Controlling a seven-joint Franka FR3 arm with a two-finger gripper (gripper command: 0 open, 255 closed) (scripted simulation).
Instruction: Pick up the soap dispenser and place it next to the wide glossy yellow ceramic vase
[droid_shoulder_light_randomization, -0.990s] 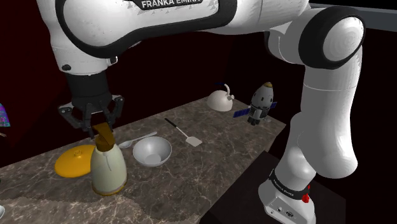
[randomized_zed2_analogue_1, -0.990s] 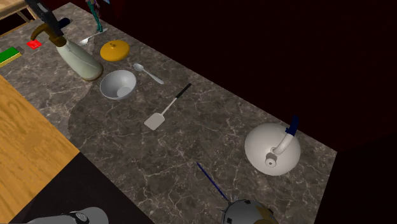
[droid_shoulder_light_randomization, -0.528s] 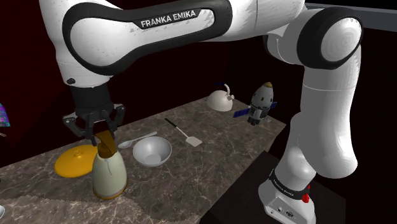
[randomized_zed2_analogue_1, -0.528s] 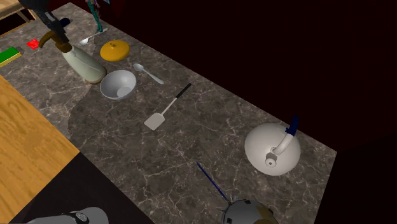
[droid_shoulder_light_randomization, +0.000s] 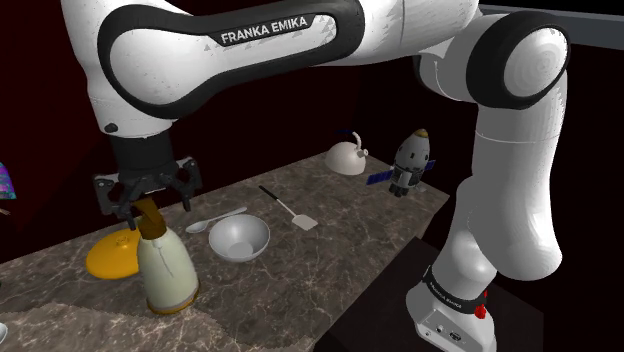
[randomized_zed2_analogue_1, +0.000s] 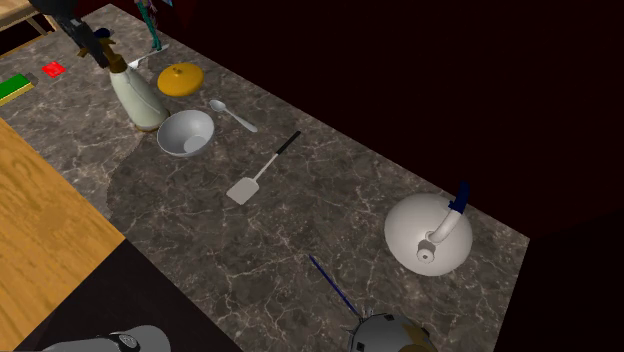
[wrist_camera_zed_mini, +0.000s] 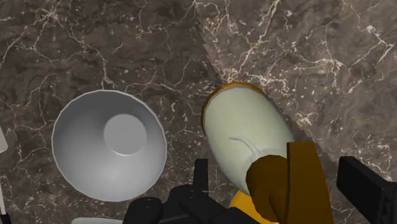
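Starting from the wide, low, glossy yellow vase (droid_shoulder_light_randomization: 108, 257) on the dark veined stone worktop (droid_shoulder_light_randomization: 330, 250), I read this as the end of the placing step. The soap dispenser (droid_shoulder_light_randomization: 166, 268), a smooth cream pear-shaped bottle with a brown pump head, stands on the worktop just beside the vase; from my shoulder camera I cannot tell whether they touch. My black hand (droid_shoulder_light_randomization: 147, 203) hangs over it with its fingers spread wide, one on each side of the brown pump. On the wrist feed I see a gap at both, so nothing is held. In my judgement the next move is a straight lift off. The spout juts sideways, so I'd rise before swinging, or a finger could catch it and topple the tall, narrow-necked bottle. On the dispenser's far side from the vase sits a plain grey round bowl (droid_shoulder_light_randomization: 238, 238), matte and shallow, close enough to mind.
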